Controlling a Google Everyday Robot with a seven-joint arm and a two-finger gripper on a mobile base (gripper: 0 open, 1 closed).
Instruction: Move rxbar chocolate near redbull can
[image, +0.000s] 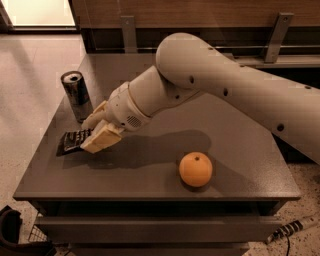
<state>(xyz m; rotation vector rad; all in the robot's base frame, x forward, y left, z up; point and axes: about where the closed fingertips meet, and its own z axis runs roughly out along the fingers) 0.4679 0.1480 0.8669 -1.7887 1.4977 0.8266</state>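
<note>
Opening over 1 rxbar chocolate (71, 141), the pincer (90, 135) sits beside 1 redbull can (76, 95); 1 orange (195, 169) lies apart.

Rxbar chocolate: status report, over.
Gripper low at rxbar chocolate, right end. Bar flat on table, close in front of redbull can. Orange well clear, to the right.

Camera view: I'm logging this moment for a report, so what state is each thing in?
redbull can: upright, at the table's back left.
rxbar chocolate: lying flat on the table just in front of the can, right end covered by the claw.
claw: low over the table, at the bar's right end.
orange: resting near the front edge, apart from everything else.
</note>
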